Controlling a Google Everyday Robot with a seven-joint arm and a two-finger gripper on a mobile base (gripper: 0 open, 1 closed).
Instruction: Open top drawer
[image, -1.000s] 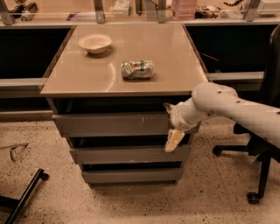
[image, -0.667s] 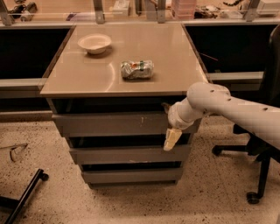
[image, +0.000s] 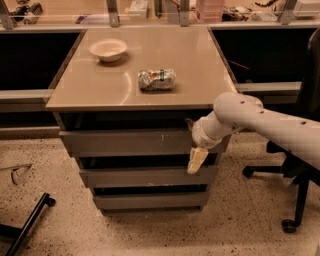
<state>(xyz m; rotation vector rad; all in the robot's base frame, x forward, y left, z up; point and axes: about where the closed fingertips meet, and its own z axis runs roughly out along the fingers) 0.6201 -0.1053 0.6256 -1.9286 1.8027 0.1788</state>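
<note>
Camera view: the gripper hangs at the right end of the top drawer, below the front right corner of the worktop; whether it is apart or together cannot be told.

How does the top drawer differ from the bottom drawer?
The top drawer is wider and taller than the bottom drawer. The top drawer shows small white scratches; the bottom drawer looks plain. The gripper hangs at the top drawer's right end, clear of the bottom drawer. Both are grey and handleless.
</note>
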